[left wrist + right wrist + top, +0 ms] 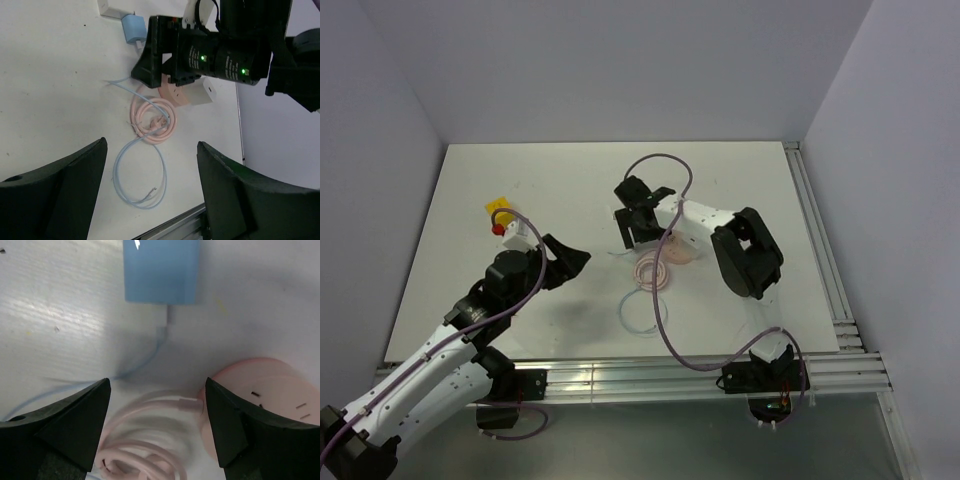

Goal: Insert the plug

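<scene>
Plug (161, 270) is light-blue, rectangular, with thin pale cable (159, 347) leaving one end.

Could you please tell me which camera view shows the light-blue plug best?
The right wrist view: the plug sits close and large, though the top edge crops it. The left wrist view shows it small; in the top view I cannot find it.

Left claw (150, 195) is hanging wide open above the worktop (50, 90). Blue plug (132, 28) is lying at the top, just beside the right arm (220, 55). That arm is covering part of a pink round piece (175, 95). Pink coiled cable (152, 121) is crossing a thin blue cable loop (116, 172). White block (209, 92) is sitting beside the pink piece.
</scene>
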